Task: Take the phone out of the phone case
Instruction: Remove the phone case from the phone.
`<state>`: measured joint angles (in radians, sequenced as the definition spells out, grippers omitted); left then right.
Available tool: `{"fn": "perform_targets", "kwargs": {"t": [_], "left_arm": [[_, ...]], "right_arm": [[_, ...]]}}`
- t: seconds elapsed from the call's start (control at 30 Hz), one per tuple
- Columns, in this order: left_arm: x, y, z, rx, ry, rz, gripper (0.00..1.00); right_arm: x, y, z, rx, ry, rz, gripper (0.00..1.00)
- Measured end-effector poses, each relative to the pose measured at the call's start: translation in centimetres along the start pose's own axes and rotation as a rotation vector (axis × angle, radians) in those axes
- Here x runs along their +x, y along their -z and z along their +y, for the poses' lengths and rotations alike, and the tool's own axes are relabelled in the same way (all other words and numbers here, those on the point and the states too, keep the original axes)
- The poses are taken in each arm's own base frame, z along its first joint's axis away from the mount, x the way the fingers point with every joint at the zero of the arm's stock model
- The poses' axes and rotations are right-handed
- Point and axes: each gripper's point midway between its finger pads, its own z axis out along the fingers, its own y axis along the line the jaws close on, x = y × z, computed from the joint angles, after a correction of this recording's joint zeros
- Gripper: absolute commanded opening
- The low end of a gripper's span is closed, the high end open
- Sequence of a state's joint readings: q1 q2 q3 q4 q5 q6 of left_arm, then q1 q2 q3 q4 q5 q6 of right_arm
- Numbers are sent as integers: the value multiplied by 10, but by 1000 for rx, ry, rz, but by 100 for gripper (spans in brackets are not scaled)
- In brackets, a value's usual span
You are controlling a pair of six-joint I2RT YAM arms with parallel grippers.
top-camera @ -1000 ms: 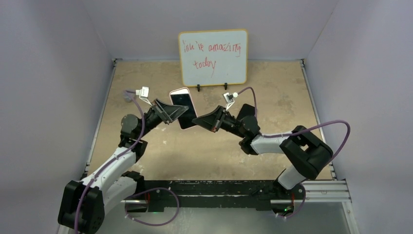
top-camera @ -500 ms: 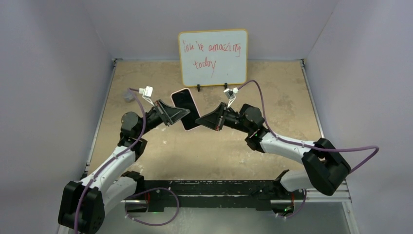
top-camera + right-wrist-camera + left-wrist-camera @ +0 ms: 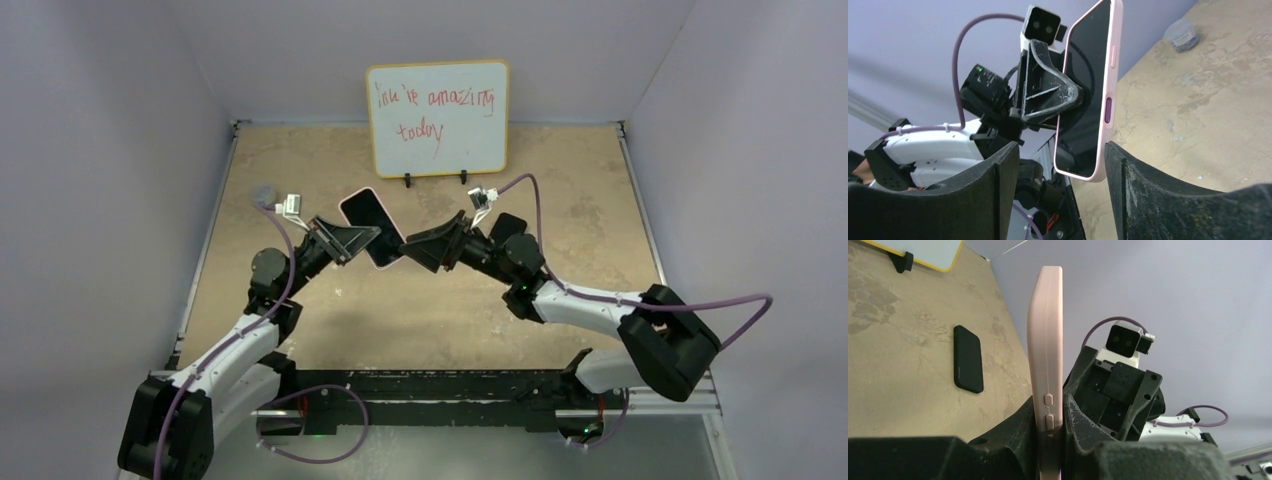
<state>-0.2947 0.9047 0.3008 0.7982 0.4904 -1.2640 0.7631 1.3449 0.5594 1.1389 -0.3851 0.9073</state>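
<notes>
Phone (image 3: 370, 225) in pink case (image 3: 1045, 340), held above the mid-tabletop (image 3: 300, 160) — long axis from 11 to 5 o'clock, screen upward. Left gripper (image 3: 362, 238) fingers clamped on the case; right gripper (image 3: 408, 250) fingers apart at its 5 o'clock end. Whiteboard (image 3: 437, 118) at 12 o'clock — "You're amazing today".

The pink-cased phone (image 3: 362, 212) hangs between the left gripper (image 3: 368, 238) and the right gripper (image 3: 406, 248). The yellow-framed whiteboard (image 3: 437, 118) stands behind, and the black flat slab (image 3: 507, 225) lies right of them.
</notes>
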Motion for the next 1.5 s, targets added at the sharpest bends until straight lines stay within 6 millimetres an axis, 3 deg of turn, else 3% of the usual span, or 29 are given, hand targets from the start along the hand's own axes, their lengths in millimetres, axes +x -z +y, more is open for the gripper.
{"fn": "perform_targets", "kwargs": {"t": [0.27, 0.53, 0.73, 0.97, 1.5], "left_arm": [[-7, 6, 14, -24, 105, -96, 0], [-23, 6, 16, -22, 123, -183, 0], [-26, 6, 0, 39, 129, -192, 0], [-28, 6, -4, 54, 138, -199, 0], [-31, 6, -8, 69, 170, -214, 0]], "right_arm": [[10, -11, -7, 31, -11, -114, 67], [21, -21, -10, 37, -57, -200, 69], [56, -5, -20, 110, -87, -134, 71], [38, 0, -10, 109, -43, -185, 67], [58, -34, 0, 49, 24, -116, 61]]}}
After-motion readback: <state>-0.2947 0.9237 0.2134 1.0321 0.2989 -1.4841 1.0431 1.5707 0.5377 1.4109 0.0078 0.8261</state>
